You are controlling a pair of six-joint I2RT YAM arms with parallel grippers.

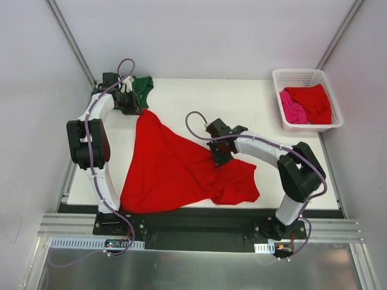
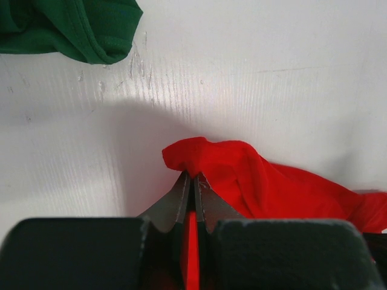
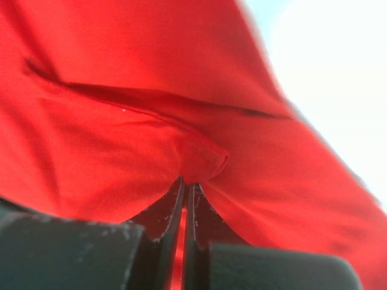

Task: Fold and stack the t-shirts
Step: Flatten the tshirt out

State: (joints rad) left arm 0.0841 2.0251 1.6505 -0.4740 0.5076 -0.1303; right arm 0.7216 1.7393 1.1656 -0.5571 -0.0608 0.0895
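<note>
Two pinches hold the red t-shirt (image 1: 169, 172) on the table (image 1: 242, 103): the left gripper (image 2: 192, 179) is clenched on its corner at ten o'clock, the right gripper (image 3: 187, 183) on a fold near centre. The cloth runs ten-to-four between them.

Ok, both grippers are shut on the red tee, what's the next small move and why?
Probably draw the right gripper rightward, away from the left gripper, to pull the red t-shirt taut. Both pinch its cloth, yet it lies bunched and creased on the table, not flat enough to fold.
</note>
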